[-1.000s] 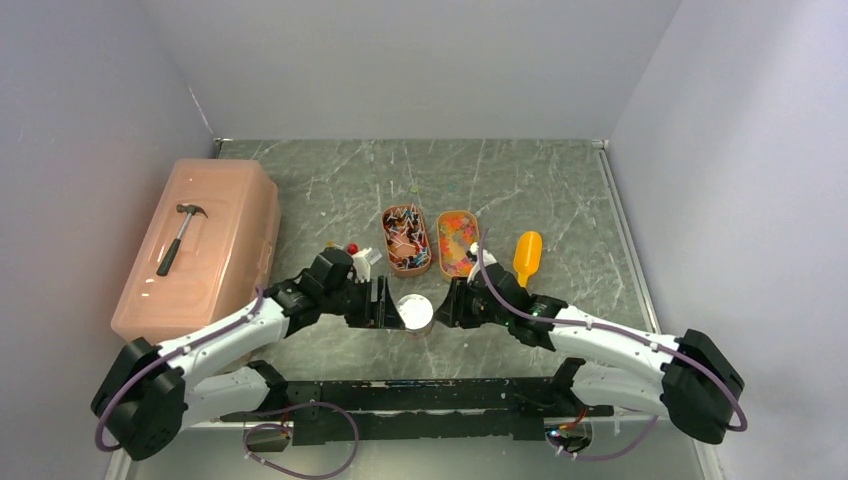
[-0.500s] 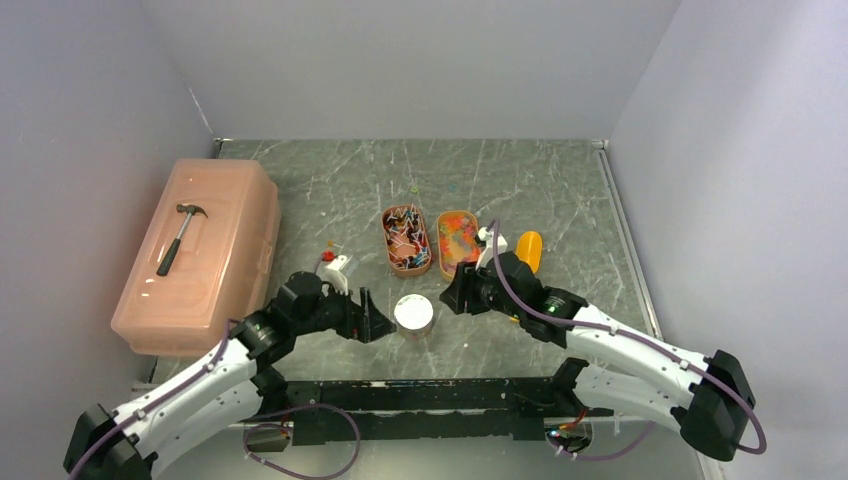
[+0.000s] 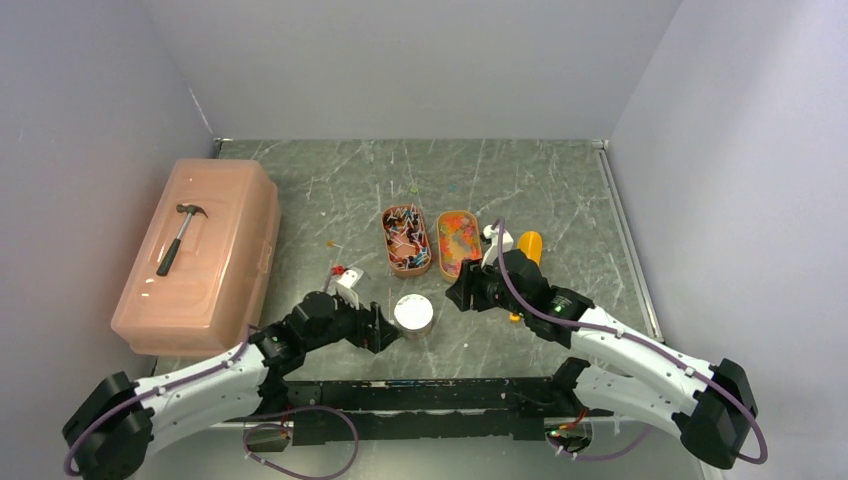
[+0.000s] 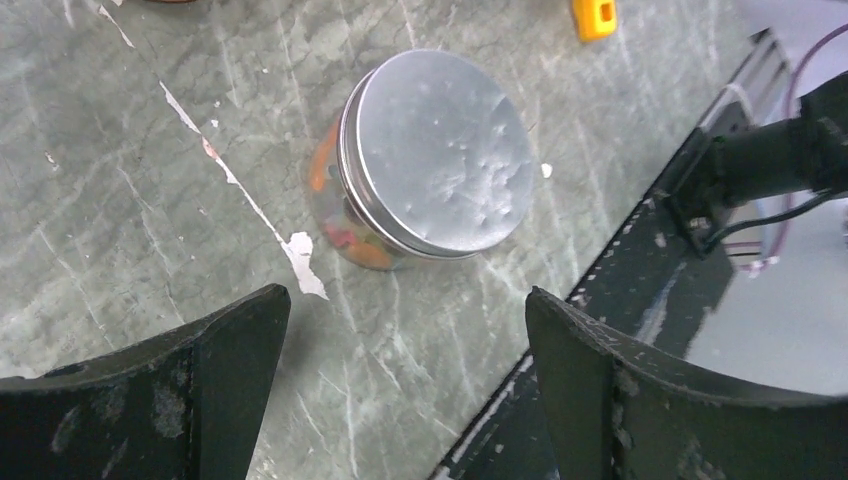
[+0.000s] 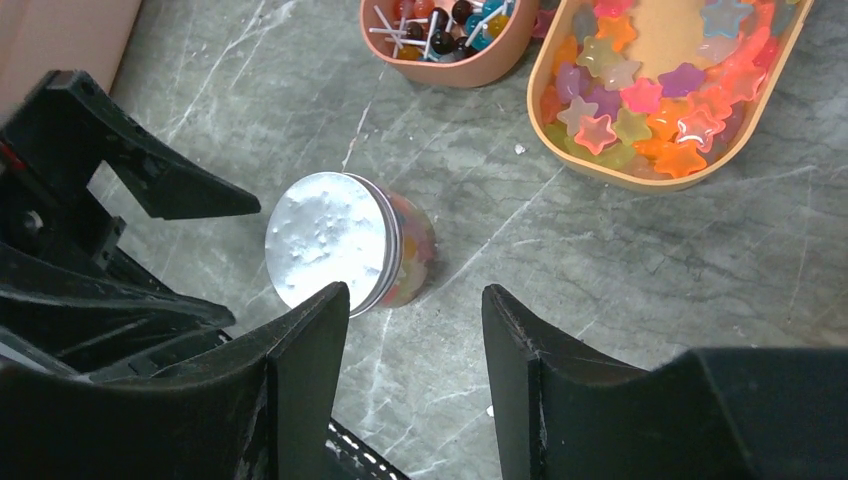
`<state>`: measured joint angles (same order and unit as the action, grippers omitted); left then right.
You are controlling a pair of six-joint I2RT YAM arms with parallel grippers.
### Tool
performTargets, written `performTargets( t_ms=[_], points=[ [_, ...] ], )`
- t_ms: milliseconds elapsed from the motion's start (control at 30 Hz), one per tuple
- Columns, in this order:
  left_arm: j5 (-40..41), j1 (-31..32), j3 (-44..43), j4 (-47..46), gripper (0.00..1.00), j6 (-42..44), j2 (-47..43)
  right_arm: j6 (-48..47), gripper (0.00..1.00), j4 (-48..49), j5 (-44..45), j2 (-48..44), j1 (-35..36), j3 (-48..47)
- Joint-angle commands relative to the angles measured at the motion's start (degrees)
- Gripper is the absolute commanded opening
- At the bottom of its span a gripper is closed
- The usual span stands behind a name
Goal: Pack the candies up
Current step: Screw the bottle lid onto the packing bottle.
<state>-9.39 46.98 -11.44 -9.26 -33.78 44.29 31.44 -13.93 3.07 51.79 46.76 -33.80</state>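
Orange tray [image 5: 650, 183] of candies [image 5: 640, 100] lengthwise front-to-back; left claw [image 4: 405, 300] wide, right claw [image 5: 415, 295] narrower, both empty.

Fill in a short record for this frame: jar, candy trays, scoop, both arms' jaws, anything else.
jar: upright, silver lid on, candies visible inside
left tray: stick candies, mixed colours
right tray: star-shaped candies, bare patch in the middle
scoop: right of the trays, partly hidden by the right arm
left jaws: open, empty, left of the jar, not touching
right jaws: open, empty, right of the jar, not touching
other: hammer lying on closed peach toolbox, far left
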Motion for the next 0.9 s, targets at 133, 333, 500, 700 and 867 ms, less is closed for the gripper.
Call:
performTargets(
  t_ms=[133, 333, 500, 700, 867],
  points=[
    [18.11, 12.28, 2.85, -14.53, 0.94, 7.41, 8.07, -1.42, 0.56, 2.22, -0.52, -0.90, -0.70, 0.56],
    [23.03, 15.80, 4.90, -24.89, 0.94, 7.28, 17.10, -1.64, 0.56, 2.46, -0.77, -0.84, -1.21, 0.85],
    [24.15, 16.61, 5.41, -34.03, 0.94, 8.29, 25.57, -1.77, 0.56, 1.91, -0.87, -1.09, -1.49, 0.86],
    [27.04, 18.71, 6.08, -43.59, 0.94, 8.51, 34.59, -1.62, 0.56, 1.74, -0.70, -1.74, -1.76, 1.11],
    [31.28, 23.06, 5.05, -46.72, 0.94, 10.18, 39.55, -1.81, 0.56, 1.76, -0.70, -1.96, -1.99, 1.28]
  ],
)
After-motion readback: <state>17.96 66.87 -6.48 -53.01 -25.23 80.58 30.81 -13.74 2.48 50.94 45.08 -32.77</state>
